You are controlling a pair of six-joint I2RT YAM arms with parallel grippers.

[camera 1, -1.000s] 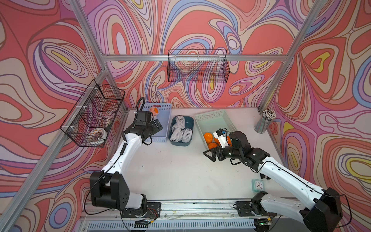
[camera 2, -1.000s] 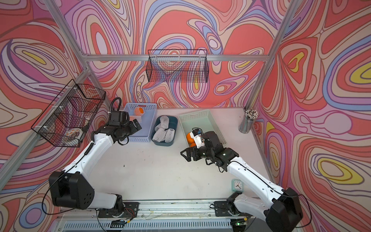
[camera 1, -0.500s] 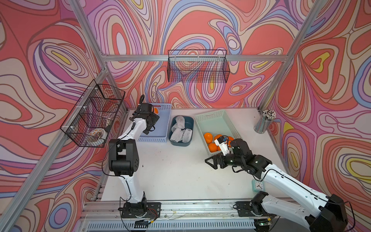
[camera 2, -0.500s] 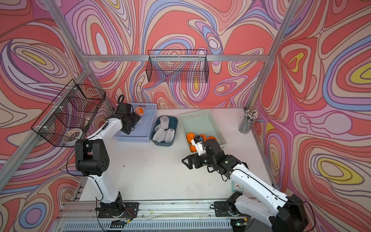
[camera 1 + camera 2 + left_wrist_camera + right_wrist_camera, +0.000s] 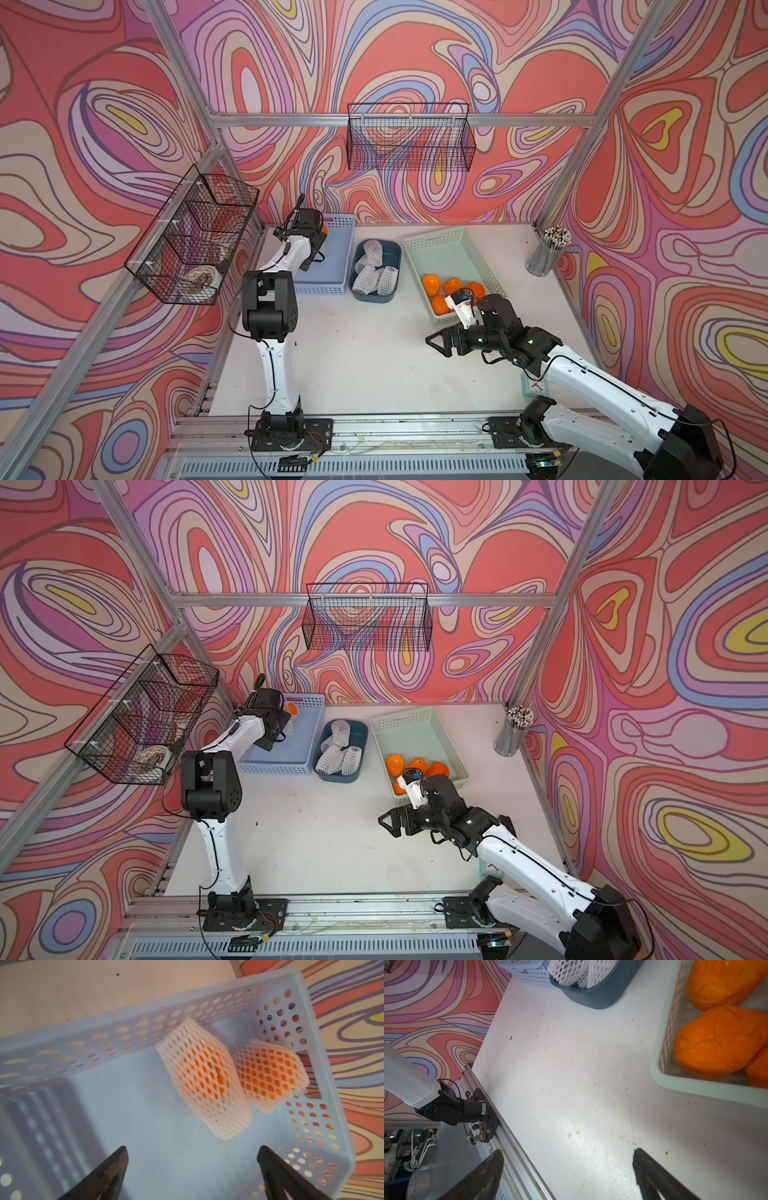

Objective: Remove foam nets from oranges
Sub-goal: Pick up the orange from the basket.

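Two oranges in white foam nets (image 5: 204, 1082) (image 5: 270, 1076) lie in a far corner of the blue basket (image 5: 124, 1018). My left gripper (image 5: 192, 1152) hangs open over the basket floor, short of them, holding nothing. In both top views the left wrist hides most of them; only a bit of orange (image 5: 323, 229) shows. Several bare oranges (image 5: 451, 286) (image 5: 716, 1043) lie in the green basket (image 5: 440, 241). Empty foam nets (image 5: 374, 270) fill the dark teal tub (image 5: 376, 296). My right gripper (image 5: 436, 343) (image 5: 568, 1156) is open over bare table, in front of the green basket.
Black wire baskets hang on the back wall (image 5: 409, 137) and the left wall (image 5: 191, 245). A cup of sticks (image 5: 546, 253) stands at the back right corner. A small teal clock (image 5: 532, 384) lies under the right arm. The front rail (image 5: 517, 1147) runs near the right gripper.
The left arm has reached forward and down, its gripper swinging to the far end of the blue basket. The right gripper has drawn back from the green basket toward the table's front. Both stayed open.
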